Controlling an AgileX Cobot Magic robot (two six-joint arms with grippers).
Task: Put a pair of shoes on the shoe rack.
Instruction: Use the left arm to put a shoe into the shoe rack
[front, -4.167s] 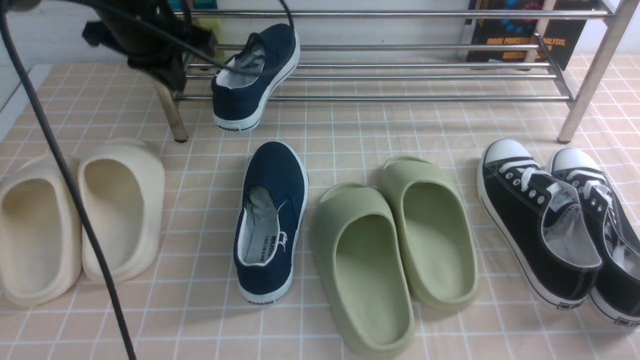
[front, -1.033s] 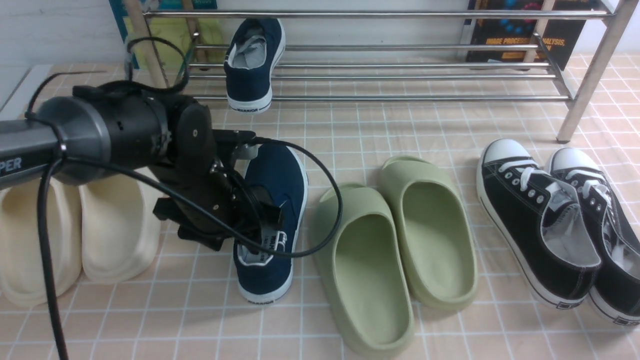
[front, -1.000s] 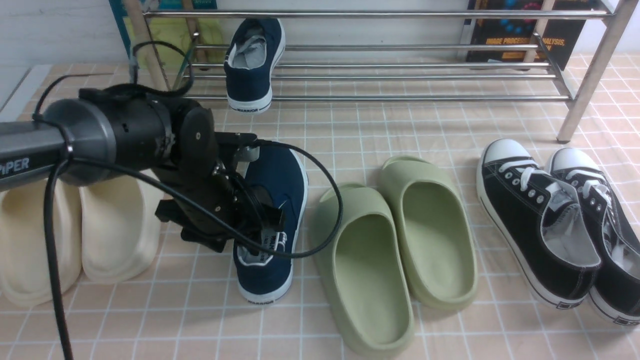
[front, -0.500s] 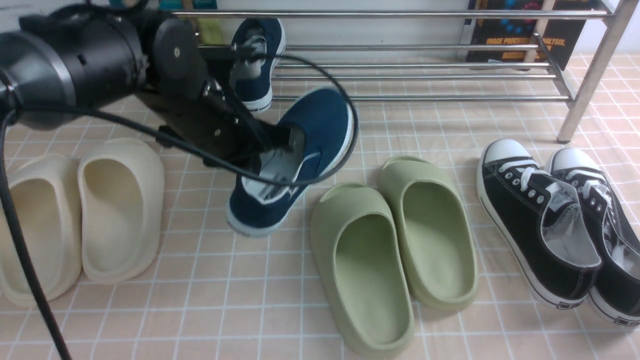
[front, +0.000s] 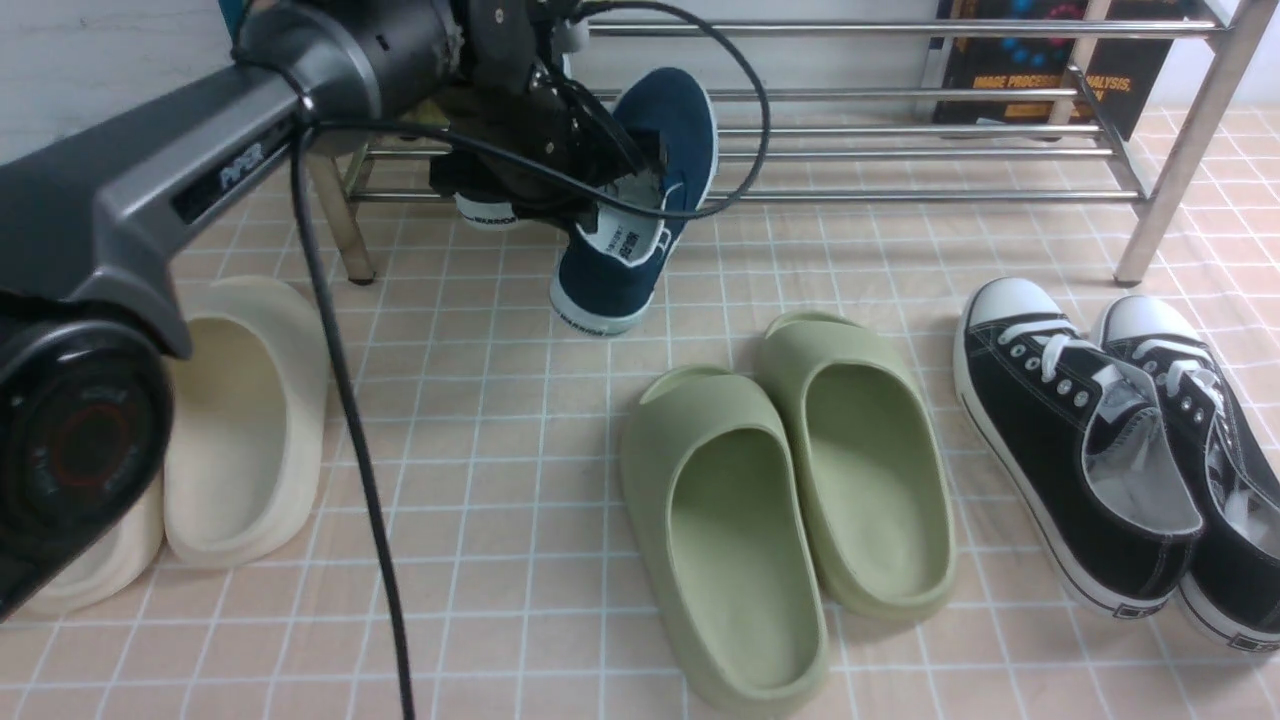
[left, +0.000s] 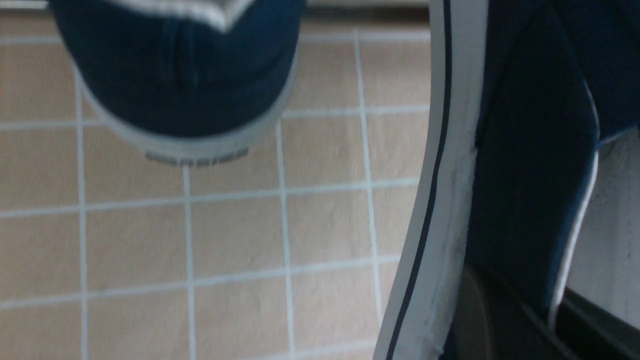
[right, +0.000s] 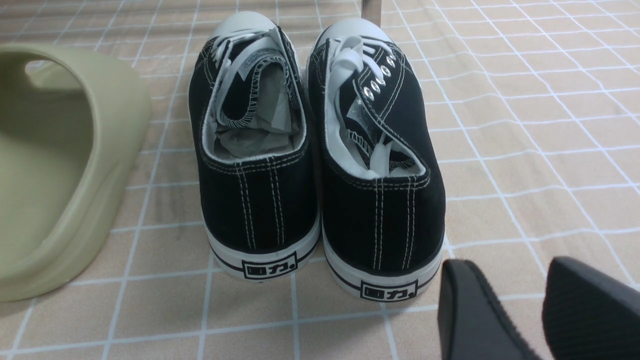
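My left gripper (front: 612, 185) is shut on the side wall of a navy slip-on shoe (front: 640, 200) and holds it tilted, toe up against the front bars of the chrome shoe rack (front: 900, 152), heel hanging low over the floor. The other navy shoe (front: 487, 210) sits on the rack's left end, mostly hidden behind my arm. In the left wrist view the held shoe (left: 505, 175) fills the right side and the other shoe's heel (left: 185, 75) shows beyond it. My right gripper (right: 520, 300) is open and empty, low behind the black sneakers.
On the tiled floor in front of the rack lie cream slides (front: 245, 420), green slides (front: 790, 500) and a pair of black lace-up sneakers (front: 1080, 440), also in the right wrist view (right: 320, 150). A rack leg (front: 342, 225) stands beside my left arm.
My left gripper closed on the navy shoe on the floor, lifted it and carried it forward and up to the rack's front bars. The first navy shoe stays on the rack.
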